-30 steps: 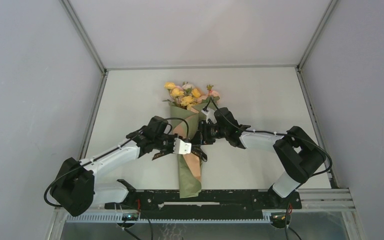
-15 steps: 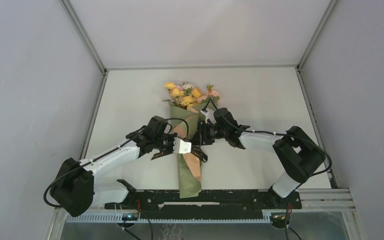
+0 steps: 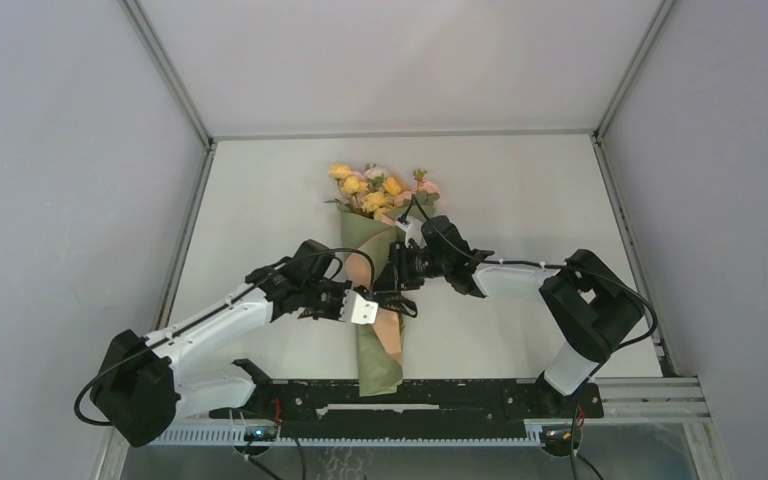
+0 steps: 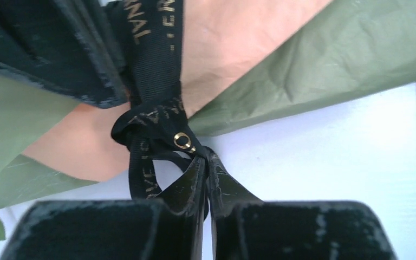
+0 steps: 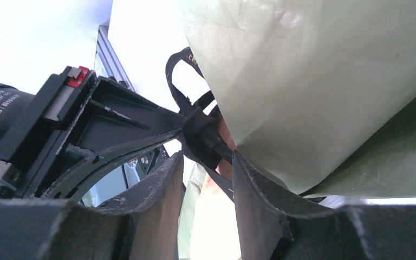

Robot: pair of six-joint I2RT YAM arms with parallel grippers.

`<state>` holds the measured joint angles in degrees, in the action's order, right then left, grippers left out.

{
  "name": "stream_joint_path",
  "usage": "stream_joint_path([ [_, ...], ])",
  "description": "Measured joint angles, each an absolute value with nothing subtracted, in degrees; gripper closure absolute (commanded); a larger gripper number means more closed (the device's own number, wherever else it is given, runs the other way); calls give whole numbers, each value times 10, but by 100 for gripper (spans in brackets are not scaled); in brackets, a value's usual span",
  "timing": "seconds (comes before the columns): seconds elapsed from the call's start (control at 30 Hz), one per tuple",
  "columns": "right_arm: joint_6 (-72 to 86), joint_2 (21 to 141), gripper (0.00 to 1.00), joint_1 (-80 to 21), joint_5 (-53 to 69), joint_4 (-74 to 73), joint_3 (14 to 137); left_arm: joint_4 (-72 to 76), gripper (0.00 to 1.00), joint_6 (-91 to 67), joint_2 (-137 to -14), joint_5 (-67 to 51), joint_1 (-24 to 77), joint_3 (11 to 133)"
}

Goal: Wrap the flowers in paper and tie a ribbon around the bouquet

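Left wrist view: the left gripper (image 4: 206, 181) is pinched tight on the black ribbon (image 4: 153, 65) just below its knot, which sits against the olive and peach paper (image 4: 330, 59). From above, the bouquet (image 3: 378, 355) lies on the table (image 3: 520, 200) midway between the side edges, with the flowers (image 3: 375, 190) toward the far edge and the cone tail toward the near edge. The right gripper (image 5: 206, 162) has its fingers apart, straddling a ribbon strand at the cone's waist.
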<state>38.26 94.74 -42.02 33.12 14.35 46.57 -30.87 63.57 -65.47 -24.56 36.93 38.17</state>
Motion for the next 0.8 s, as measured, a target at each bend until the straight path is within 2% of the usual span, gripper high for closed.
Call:
stream_joint_path([
  [0.17, 381, 947, 53, -420, 325, 135, 466, -359, 99, 654, -655, -248, 374, 384],
  [0.5, 331, 883, 49, -401, 302, 48, 466, -436, 100, 678, -641, -257, 374, 399],
  [0.57, 321, 870, 45, -398, 293, 30, 465, -464, 100, 700, -641, -256, 374, 400],
  [0.6, 316, 863, 39, -396, 290, 22, 465, -481, 100, 711, -642, -256, 374, 400],
  [0.67, 309, 852, 33, -389, 287, 11, 460, -498, 100, 724, -644, -255, 375, 400],
  [0.8, 303, 840, 29, -375, 287, -8, 440, -510, 100, 737, -645, -251, 387, 400],
])
